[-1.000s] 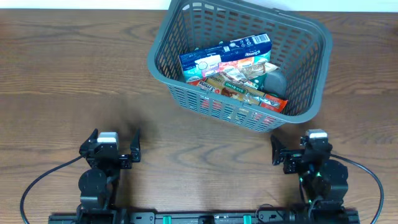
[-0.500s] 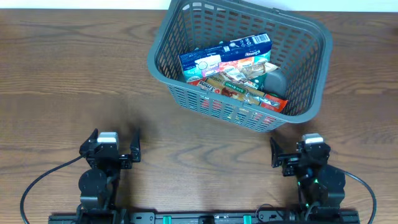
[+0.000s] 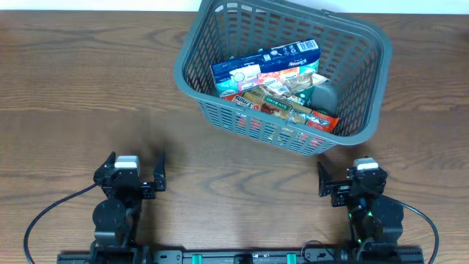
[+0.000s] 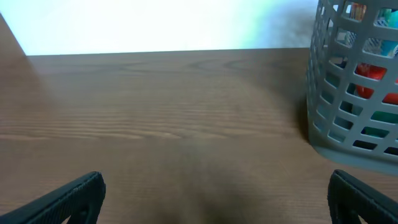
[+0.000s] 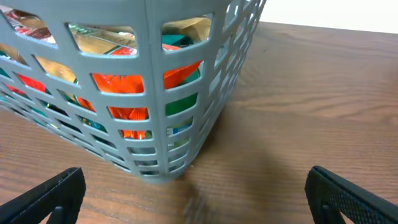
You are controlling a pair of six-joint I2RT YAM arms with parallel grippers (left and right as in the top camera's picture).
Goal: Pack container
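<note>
Just beyond the right claw (image 3: 350,182), farther from the left claw (image 3: 135,170), both spread, sits the container (image 3: 220,111).

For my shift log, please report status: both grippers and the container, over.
Left gripper open, empty. Right gripper open, empty. Container on table, packets inside. Nothing seen between grippers and container.

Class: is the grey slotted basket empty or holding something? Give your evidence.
Holding something. The dark grey slotted plastic basket stands upright with colourful packets piled on its bottom.
</note>
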